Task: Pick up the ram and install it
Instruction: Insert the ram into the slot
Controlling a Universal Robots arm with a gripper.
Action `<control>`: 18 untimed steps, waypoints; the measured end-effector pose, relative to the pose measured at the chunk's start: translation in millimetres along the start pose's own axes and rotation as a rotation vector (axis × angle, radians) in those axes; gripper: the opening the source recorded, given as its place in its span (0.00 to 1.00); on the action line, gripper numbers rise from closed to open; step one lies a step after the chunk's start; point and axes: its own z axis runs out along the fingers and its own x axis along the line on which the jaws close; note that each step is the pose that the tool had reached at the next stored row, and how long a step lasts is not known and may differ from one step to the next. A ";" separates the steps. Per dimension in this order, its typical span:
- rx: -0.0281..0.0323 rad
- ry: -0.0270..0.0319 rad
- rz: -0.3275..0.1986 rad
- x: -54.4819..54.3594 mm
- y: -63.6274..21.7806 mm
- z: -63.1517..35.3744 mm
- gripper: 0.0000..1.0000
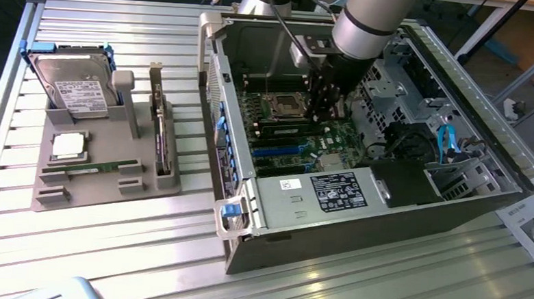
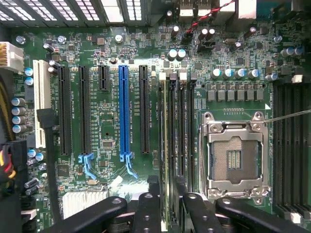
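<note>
Inside the open grey metal computer case point(image 1: 355, 226), the black two-fingered claw point(image 1: 328, 116) on the silver robot arm point(image 1: 365, 24) hangs just above the green motherboard point(image 1: 315, 144). The wrist view shows the ram point(image 2: 167, 131), a long, thin green circuit-board stick seen edge-on, running out from between the claw's black fingers point(image 2: 151, 199). The fingers are held apart on either side of it, so the claw is open around the stick. Directly under the claw, the ram stands on its edge along the outermost of four narrow black memory slots point(image 2: 186, 131). I cannot tell whether it is fully seated.

Just beside the claw, past the three empty slots, sits the square silver processor socket point(image 2: 233, 160) with its metal frame, holding no chip. On the claw's other side, a little farther off, a long blue expansion slot point(image 2: 124, 111) lies among black ones.

Well apart from the claw, outside the case toward the exterior view's left, a grey plastic parts tray point(image 1: 109, 190) rests on the ribbed metal table point(image 1: 106, 257). It holds a silver hard drive point(image 1: 78, 88) propped upright, a square silver processor chip point(image 1: 69, 144) lying flat, a dark expansion card point(image 1: 160, 144) standing on edge, and a second narrow green stick point(image 1: 92, 169) lying in a groove near the tray's front.
</note>
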 end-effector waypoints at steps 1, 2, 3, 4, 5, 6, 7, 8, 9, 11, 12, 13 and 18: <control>-0.0001 0.0001 0.000 -0.1 0.1 -3.7 0.25; 0.0000 -0.0001 0.000 -0.4 0.1 -9.5 0.25; -0.0001 0.0001 0.000 -0.5 0.2 -14.1 0.25; 0.0000 0.0000 0.000 -0.7 0.2 -17.9 0.25; -0.0001 0.0001 0.000 -0.9 0.3 -24.7 0.25; 0.0000 0.0001 0.000 -1.2 0.4 -32.1 0.25; 0.0000 0.0000 0.000 -1.4 0.5 -39.2 0.25; 0.0000 0.0000 0.000 -1.7 0.6 -45.4 0.25; -0.0001 0.0003 0.000 -2.1 0.8 -56.0 0.25; 0.0000 0.0002 0.000 -2.4 0.9 -65.4 0.25; 0.0000 0.0001 0.000 -2.5 0.9 -68.0 0.25; -0.0001 0.0003 0.000 -2.6 1.0 -72.1 0.25; -0.0001 0.0005 0.000 -3.1 1.2 -85.1 0.25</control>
